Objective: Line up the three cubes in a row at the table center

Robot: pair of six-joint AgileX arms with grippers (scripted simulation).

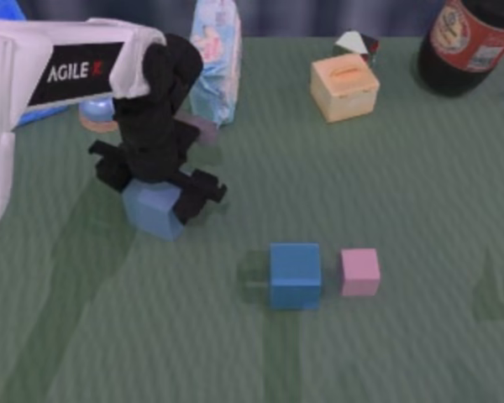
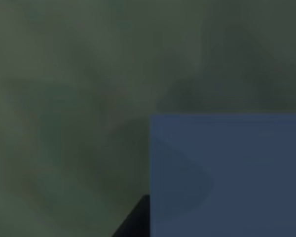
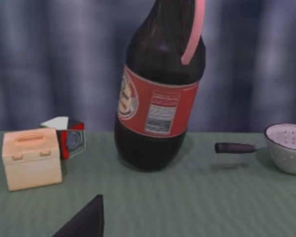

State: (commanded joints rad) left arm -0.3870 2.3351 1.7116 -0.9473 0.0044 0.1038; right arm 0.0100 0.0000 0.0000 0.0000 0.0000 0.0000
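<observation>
Top view, starting at the left: the left tool (image 1: 155, 180) is down over the pale greyish-blue cube (image 1: 154, 211), which sits on the green table (image 1: 386, 168) left of centre. Its black fingers straddle the cube's rear part, one at each side, and seem closed against it, though the wrist body hides the actual contact. The left wrist view agrees: the cube's flat face fills one corner of it, very close to the lens, with a dark fingertip (image 2: 135, 222) beside its edge.

I judge this cube rigid and light, with plain matte faces that should offer fair friction. As the largest of the three it needs a wide spread, and the sound hold is on two opposite flat side faces, squarely, not across corners, so that it cannot twist.

Toward the centre, the bright blue cube (image 1: 295, 274) and the small pink cube (image 1: 359, 270) stand side by side, near but not touching, already forming two places of a row. The free place lies to the left of the blue cube, well apart from the held one.

Behind them stand a peach-orange box (image 1: 344, 86) and a black-and-white faceted block (image 1: 358, 44). A dark bottle (image 1: 464, 42) is at the far right corner. The right tool (image 3: 84, 222) shows only as a dark tip in its own wrist view; its state cannot be told.
</observation>
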